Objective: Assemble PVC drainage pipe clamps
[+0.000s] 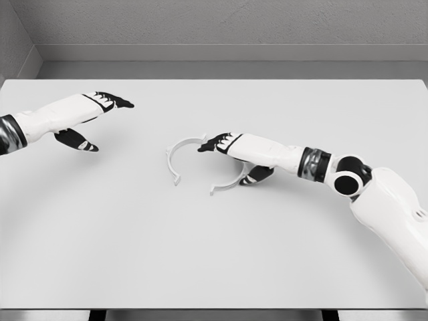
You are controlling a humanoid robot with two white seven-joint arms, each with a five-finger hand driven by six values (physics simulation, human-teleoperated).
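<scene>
Two white half-ring clamp pieces lie on the white table (214, 261) near its middle. One half clamp (168, 155) opens to the right. The other half clamp (227, 185) curves beneath my right hand (224, 164). That hand reaches in from the right, its fingers (215, 143) stretched flat over the gap between the halves and its thumb (256, 176) down beside the second piece. It looks open, and I see no firm grasp. My left hand (110, 126) hovers open at the far left, well apart from both pieces.
A grey wall (214, 27) runs behind the table's far edge. The table's front edge (214, 309) lies at the bottom of the picture. My right forearm (314, 164) and elbow reach across the table's right side.
</scene>
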